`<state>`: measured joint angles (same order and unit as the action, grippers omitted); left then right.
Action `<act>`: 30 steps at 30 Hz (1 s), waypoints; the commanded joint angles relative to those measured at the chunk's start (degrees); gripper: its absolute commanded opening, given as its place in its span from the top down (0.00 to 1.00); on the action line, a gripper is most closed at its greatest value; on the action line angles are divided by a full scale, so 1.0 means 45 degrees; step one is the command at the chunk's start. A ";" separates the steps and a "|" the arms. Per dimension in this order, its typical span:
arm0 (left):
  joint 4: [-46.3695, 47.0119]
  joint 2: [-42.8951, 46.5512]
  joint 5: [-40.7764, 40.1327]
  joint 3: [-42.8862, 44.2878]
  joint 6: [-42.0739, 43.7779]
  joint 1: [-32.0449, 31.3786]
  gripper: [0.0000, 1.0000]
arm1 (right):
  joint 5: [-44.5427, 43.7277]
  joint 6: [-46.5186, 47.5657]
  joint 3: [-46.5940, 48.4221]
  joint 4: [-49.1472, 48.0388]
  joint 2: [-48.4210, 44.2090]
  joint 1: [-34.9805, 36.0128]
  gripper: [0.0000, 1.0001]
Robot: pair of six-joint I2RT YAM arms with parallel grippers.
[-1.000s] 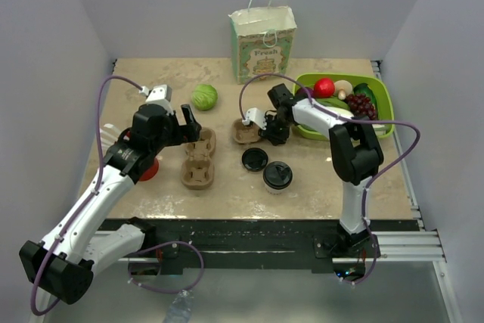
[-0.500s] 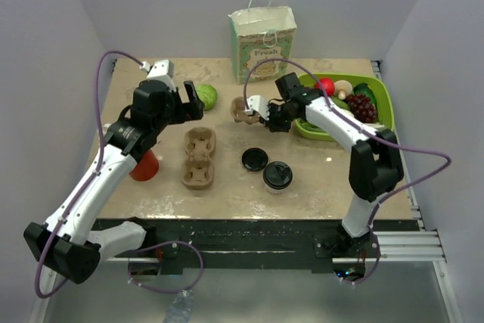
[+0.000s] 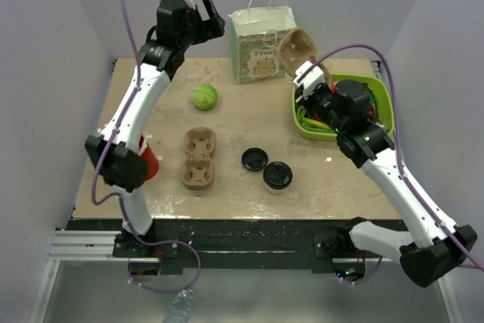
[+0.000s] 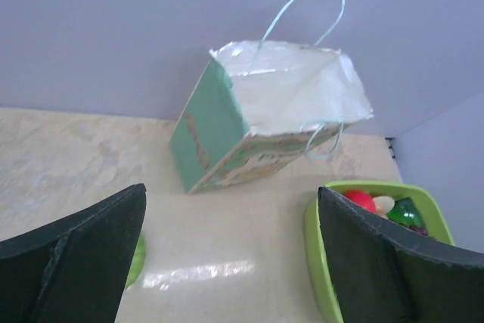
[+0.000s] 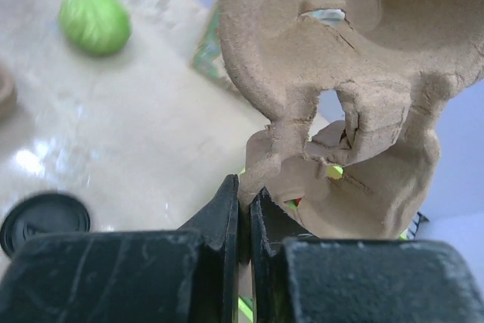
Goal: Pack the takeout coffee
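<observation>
We find the takeout coffee point(image 3: 277, 175), a small white cup under a round black lid, standing upright on the table point(image 3: 318, 187) at about 5 o'clock from its middle. Neither arm touches it. A loose black lid point(image 3: 255, 159) lies flat just beside it at its 10 o'clock.

The right gripper point(image 5: 243, 196) has its jaws pinched nearly together on the thin edge of a brown pulp cup carrier point(image 3: 296, 45). We see it holding that carrier tilted in the air, off the table, close to the paper bag point(image 3: 262, 45) at the bag's 3 o'clock and above the far rim of the green bin point(image 3: 387, 104) of produce.

The left gripper point(image 3: 211, 23) hangs high at the bag's 9 o'clock with its jaws spread wide and nothing between them. Its wrist view looks down into the bag's open mouth.

A second pulp carrier point(image 3: 199, 157) lies flat at the loose lid's 9 o'clock. A green cabbage point(image 3: 203, 97) sits at 11 o'clock on the table, and a red cup point(image 3: 150, 163) at 9 o'clock is partly hidden by the left arm.
</observation>
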<state>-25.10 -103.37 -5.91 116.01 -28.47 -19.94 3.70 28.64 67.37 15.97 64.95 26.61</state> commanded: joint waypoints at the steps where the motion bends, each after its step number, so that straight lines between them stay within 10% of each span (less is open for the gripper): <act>1: 0.0674 -0.2976 0.1603 0.3373 -0.0587 0.0135 0.00 | -0.2557 -0.2809 -0.0575 -0.1887 -0.1227 -0.0015 1.00; 19: 0.5948 -0.7497 -0.1205 0.5022 -0.0646 -0.0158 0.12 | -0.2991 -0.3397 -0.1046 -0.1458 -0.1698 -0.0015 1.00; 30: 0.5989 -0.6365 -0.0855 0.3576 -0.0588 -0.0256 0.68 | -0.3011 -0.3553 -0.1144 -0.1497 -0.2049 -0.0015 1.00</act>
<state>-1.37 -137.10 -9.47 133.01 -31.48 -20.71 -8.45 13.72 61.69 10.15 57.49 26.59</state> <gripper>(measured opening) 0.407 0.045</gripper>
